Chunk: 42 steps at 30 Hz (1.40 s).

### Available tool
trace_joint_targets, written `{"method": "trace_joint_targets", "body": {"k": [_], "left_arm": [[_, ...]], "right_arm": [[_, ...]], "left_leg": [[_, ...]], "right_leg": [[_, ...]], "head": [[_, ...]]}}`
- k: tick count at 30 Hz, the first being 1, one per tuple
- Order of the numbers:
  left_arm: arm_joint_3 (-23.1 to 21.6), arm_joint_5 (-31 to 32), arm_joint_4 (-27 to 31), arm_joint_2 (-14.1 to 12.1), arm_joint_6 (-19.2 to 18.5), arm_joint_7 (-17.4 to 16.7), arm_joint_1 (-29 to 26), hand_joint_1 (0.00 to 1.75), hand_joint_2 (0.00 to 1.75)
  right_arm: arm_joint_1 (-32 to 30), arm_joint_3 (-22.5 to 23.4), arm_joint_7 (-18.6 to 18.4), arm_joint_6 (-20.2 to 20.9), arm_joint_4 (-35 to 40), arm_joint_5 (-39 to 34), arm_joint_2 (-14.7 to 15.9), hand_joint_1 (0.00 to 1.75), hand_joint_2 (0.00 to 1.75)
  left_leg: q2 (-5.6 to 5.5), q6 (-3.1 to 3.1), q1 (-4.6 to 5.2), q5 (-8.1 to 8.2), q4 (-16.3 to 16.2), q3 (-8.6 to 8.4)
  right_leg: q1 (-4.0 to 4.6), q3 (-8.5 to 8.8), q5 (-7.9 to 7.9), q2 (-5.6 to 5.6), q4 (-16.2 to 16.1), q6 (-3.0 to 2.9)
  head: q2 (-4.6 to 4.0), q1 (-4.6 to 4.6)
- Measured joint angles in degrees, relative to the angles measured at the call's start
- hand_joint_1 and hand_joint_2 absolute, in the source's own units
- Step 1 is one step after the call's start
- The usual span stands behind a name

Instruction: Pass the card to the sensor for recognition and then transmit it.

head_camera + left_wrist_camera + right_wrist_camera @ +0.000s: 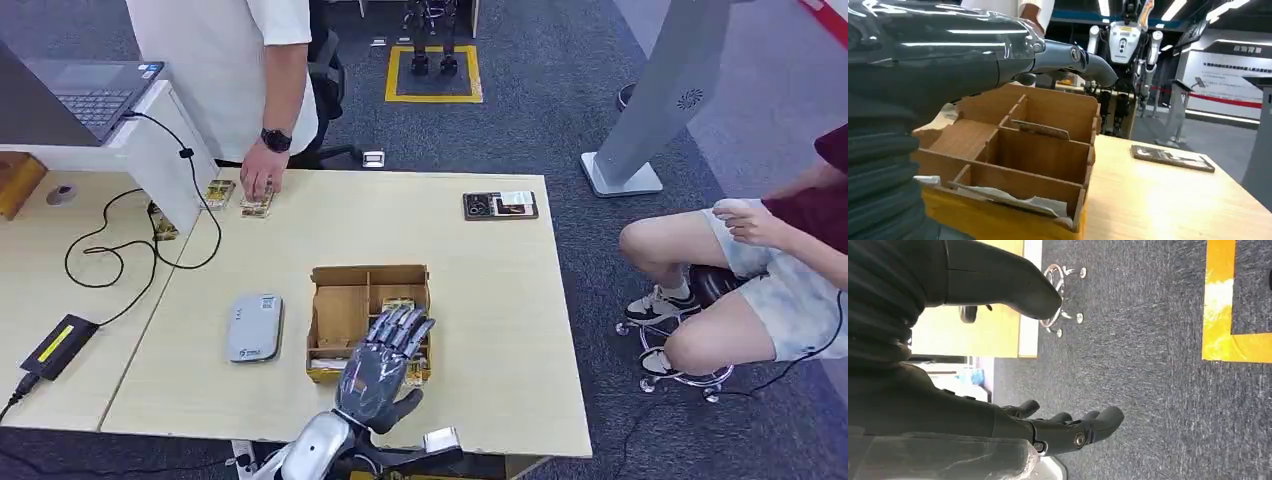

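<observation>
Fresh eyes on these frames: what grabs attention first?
The robot's left hand, fingers spread, hovers over the near side of a compartmented cardboard box at mid-table, with a grey card reader to its left. At the far edge, a standing person's hand rests on cards. The right hand hangs open above dark carpet.

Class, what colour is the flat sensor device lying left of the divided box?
Light grey sensor, clearest in the head view, beside the brown box.

Bright even overhead lighting, soft shadows, ceiling-strip glare on nearby casing, blurred wrist-view foregrounds
</observation>
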State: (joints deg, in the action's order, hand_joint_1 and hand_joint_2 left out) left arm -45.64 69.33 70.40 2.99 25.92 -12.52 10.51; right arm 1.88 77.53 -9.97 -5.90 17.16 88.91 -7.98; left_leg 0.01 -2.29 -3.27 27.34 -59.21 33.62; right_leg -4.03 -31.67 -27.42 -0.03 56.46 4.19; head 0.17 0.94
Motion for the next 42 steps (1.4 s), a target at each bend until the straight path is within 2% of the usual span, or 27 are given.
{"method": "trace_joint_targets", "body": {"k": [6,14,21,31,42], "left_arm": [[0.4,2.7,0.0,0.1,1.0,-0.5,-0.6,0.00,1.75],[0.8,3.1,0.0,0.4,1.5,1.7,-1.2,0.00,1.75],[0.8,3.2,-0.5,0.9,1.4,1.7,-1.3,0.00,1.75],[0.8,3.4,-2.8,1.2,-0.4,2.1,-1.0,0.00,1.75],[0.9,6.1,-6.3,1.8,-0.5,-1.1,-0.7,0.00,1.75]], "right_arm": [[0.0,0.2,0.1,0.0,0.0,0.0,0.0,0.00,1.75],[0.0,0.7,0.3,-0.1,0.0,0.3,0.0,0.00,1.75],[0.0,0.8,0.3,-0.1,0.0,0.3,0.0,0.00,1.75],[0.0,0.8,0.7,-0.2,0.0,0.4,0.0,0.00,1.75],[0.0,0.8,1.0,-0.4,0.0,1.2,0.0,0.00,1.75]], "left_leg": [[0.00,0.00,0.00,0.00,0.0,0.01],[0.00,0.00,0.00,0.00,0.0,0.00],[0.00,0.00,0.00,0.00,0.0,0.00],[0.00,0.00,0.00,0.00,0.0,0.00],[0.00,0.00,0.00,0.00,0.0,0.00]], "right_leg": [[0.00,0.00,0.00,0.00,0.0,0.00],[0.00,0.00,0.00,0.00,0.0,0.00],[0.00,0.00,0.00,0.00,0.0,0.00],[0.00,-0.01,0.00,0.00,0.0,0.00],[0.00,-0.01,0.00,0.00,0.0,0.00]], "head": [[0.00,-0.02],[0.00,-0.04],[0.00,-0.02],[0.00,-0.02],[0.00,-0.02]]}}
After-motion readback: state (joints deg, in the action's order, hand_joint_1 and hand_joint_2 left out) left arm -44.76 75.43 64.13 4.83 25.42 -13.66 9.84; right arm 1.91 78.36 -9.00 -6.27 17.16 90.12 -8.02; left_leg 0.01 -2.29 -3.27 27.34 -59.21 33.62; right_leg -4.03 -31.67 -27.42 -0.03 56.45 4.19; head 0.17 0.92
